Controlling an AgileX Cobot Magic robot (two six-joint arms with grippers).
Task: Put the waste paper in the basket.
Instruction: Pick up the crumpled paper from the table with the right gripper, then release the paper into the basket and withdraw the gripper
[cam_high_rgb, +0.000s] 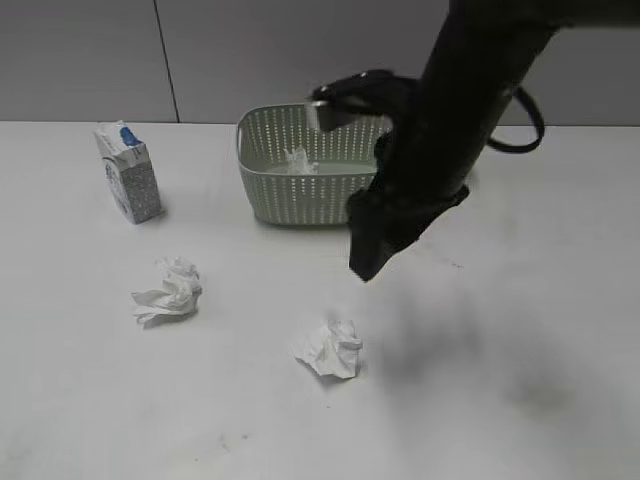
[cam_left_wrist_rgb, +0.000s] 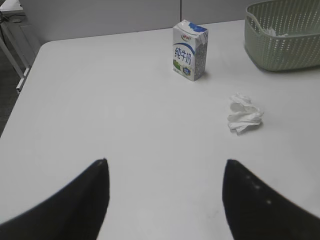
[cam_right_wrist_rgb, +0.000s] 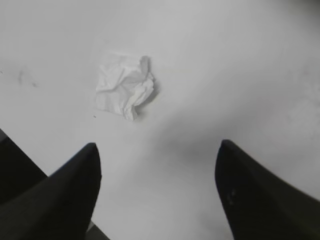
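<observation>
Your right gripper (cam_right_wrist_rgb: 156, 150) hung above the counter (cam_high_rgb: 520, 400) with its fingers (cam_right_wrist_rgb: 75, 170) spread wide and holding nothing, one wad of waste paper (cam_right_wrist_rgb: 124, 91) lying just ahead of them, near the front edge. Another wad (cam_high_rgb: 168, 291) sat further left, and a third (cam_high_rgb: 298, 161) was already inside the basket (cam_high_rgb: 300, 195) toward the far edge, well to the right of the milk carton (cam_high_rgb: 129, 172). Your left gripper (cam_left_wrist_rgb: 165, 165) was wide and empty too.

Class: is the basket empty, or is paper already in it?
Not empty. One white wad lies inside the basket; two wads remain on the table.
</observation>
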